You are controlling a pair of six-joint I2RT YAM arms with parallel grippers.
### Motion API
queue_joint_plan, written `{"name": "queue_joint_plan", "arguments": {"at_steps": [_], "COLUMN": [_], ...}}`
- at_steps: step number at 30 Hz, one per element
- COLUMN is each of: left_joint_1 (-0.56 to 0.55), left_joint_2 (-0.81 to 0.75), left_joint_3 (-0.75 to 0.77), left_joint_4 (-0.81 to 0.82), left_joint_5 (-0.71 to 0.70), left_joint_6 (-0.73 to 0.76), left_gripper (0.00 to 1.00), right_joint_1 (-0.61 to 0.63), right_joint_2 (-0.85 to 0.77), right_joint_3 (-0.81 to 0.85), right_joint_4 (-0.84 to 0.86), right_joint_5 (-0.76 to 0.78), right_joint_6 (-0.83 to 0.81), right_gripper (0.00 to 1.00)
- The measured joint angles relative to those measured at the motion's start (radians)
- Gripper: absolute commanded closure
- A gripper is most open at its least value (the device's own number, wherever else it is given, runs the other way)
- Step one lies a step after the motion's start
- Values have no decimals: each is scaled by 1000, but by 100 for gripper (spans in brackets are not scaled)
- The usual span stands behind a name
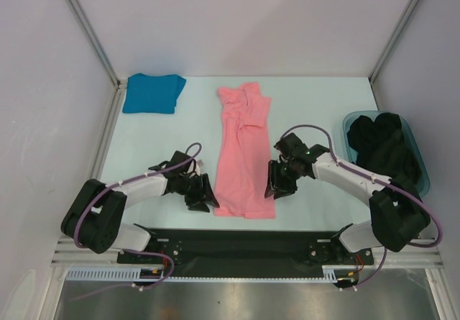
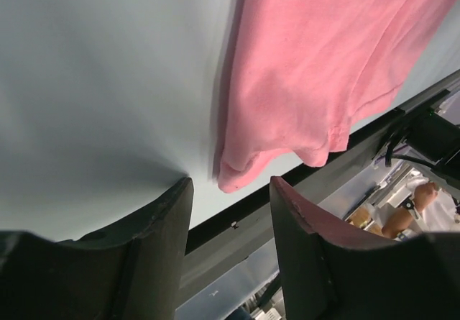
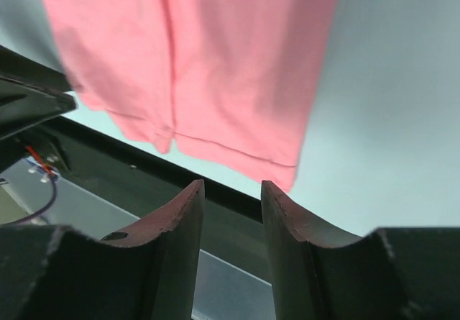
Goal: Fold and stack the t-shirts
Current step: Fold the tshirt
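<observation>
The salmon pink t-shirt (image 1: 244,151), soft matte knit with a stitched hem, lies mid-way across the pale table (image 1: 144,154), folded into a long narrow strip; its long axis runs near to far, hem toward the arms, rumpled collar end away; the teal-blue t-shirt (image 1: 152,93) sits as a compact rectangle at far left; the left gripper (image 1: 203,193) and right gripper (image 1: 277,180) flank the hem corners, jaws parted, holding nothing.

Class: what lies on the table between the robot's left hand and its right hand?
The lower end of the salmon pink t-shirt, laid out as a narrow strip, lies between the left hand and the right hand, seen in the top view.
</observation>
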Motion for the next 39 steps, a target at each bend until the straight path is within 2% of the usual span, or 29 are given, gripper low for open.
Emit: {"name": "queue_joint_plan", "arguments": {"at_steps": [8, 11, 15, 16, 18, 22, 29, 32, 33, 38, 39], "left_joint_1": [-45, -60, -68, -69, -72, -83, -140, -156, -157, -159, -159], "left_joint_2": [35, 42, 51, 53, 61, 45, -80, -119, -129, -142, -142], "left_joint_3": [0, 0, -22, -27, -33, -34, -108, -140, -147, -155, -154], "left_joint_4": [39, 47, 71, 73, 70, 42, 8, 8, 5, -5, -8], "left_joint_5": [13, 17, 29, 31, 31, 13, -42, -40, -41, -41, -41], "left_joint_6": [-51, -60, -82, -83, -86, -85, -142, -177, -187, -212, -213], "left_gripper": [52, 57, 72, 84, 100, 100, 100, 88, 81, 81, 84], "right_joint_1": [0, 0, -1, -1, 0, 3, 63, 97, 103, 109, 109], "right_joint_2": [53, 83, 118, 121, 121, 116, 75, 63, 64, 74, 79], "right_joint_3": [-39, -48, -62, -66, -74, -77, -75, -75, -77, -108, -116], "right_joint_4": [18, 39, 67, 71, 74, 74, 69, 78, 87, 127, 134], "right_joint_5": [38, 44, 44, 44, 47, 64, 81, 73, 66, 46, 40], "right_joint_6": [-14, -15, -15, -15, -15, -15, -15, -13, -10, -1, 1], "right_gripper": [63, 66, 74, 75, 77, 78, 82, 84, 84, 87, 88]}}
